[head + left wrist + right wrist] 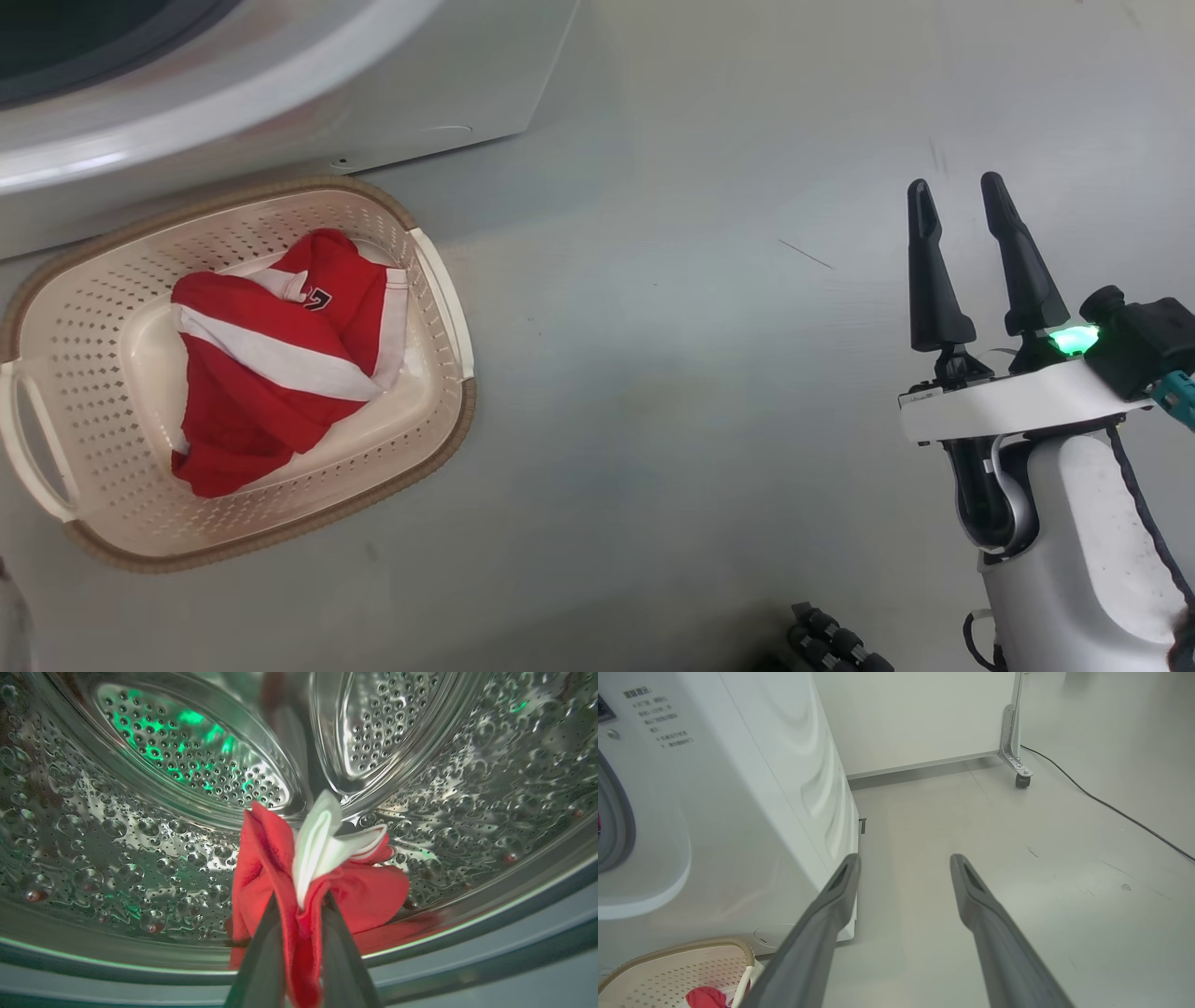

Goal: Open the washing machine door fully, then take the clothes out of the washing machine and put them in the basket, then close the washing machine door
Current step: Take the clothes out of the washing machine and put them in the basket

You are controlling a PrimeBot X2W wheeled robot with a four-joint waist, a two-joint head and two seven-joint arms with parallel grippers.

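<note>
In the left wrist view my left gripper (299, 900) is inside the perforated steel drum (140, 826) of the washing machine (280, 84), shut on a red garment with a white band (322, 877). Another of the red and white clothes (271, 359), with a dark number print, lies in the cream basket (439, 280) on the floor in front of the machine. My right gripper (962, 201) stands open and empty over the floor, well right of the basket. In the right wrist view the right gripper (903, 863) points past the machine's corner (784, 788). The washing machine door is out of view.
A white panel on a castor (1020, 777) stands behind the machine, and a black cable (1111, 809) runs across the grey floor at the right. Part of my base (836, 644) shows at the bottom of the head view.
</note>
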